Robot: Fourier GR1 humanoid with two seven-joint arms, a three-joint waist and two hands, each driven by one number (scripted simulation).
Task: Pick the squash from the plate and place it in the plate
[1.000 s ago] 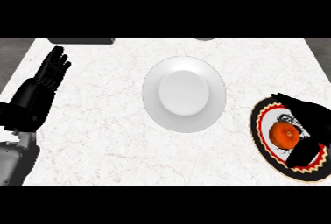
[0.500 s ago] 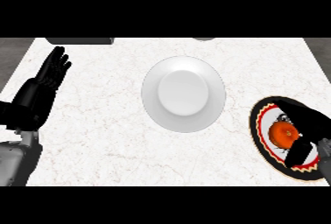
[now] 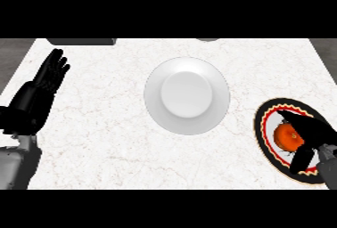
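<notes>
Orange shows only in part: the squash point(image 3: 284, 136) lies on the dark plate point(image 3: 262, 133) at the counter's right side, and the right hand point(image 3: 314, 130) covers only its right edge. That hand's black fingers point(image 3: 297, 119) curve over the squash's far side and its thumb point(image 3: 304, 158) comes up on the near side, so the hand is closed round the squash. Whether the squash rests on the plate or is raised off it cannot be told from this steep view. The hand hides the plate's right half, and the forearm is cut off by the view's right edge. What shows of the plate is a black rim, a red band and a white zigzag ring.

The white plate point(image 3: 187, 95) sits bare at the middle of the marble counter point(image 3: 105, 133), well apart from the dark plate.

The left hand point(image 3: 39, 93) is at the view's left edge, fingers straight and pointing up, holding nothing. Its grey forearm runs out of view at the lower left corner.

Along the counter's far edge, a dark grey object point(image 3: 82, 41) and a smaller grey one point(image 3: 207, 39) are cut off at the top. Too little of either shows to tell what they are.
</notes>
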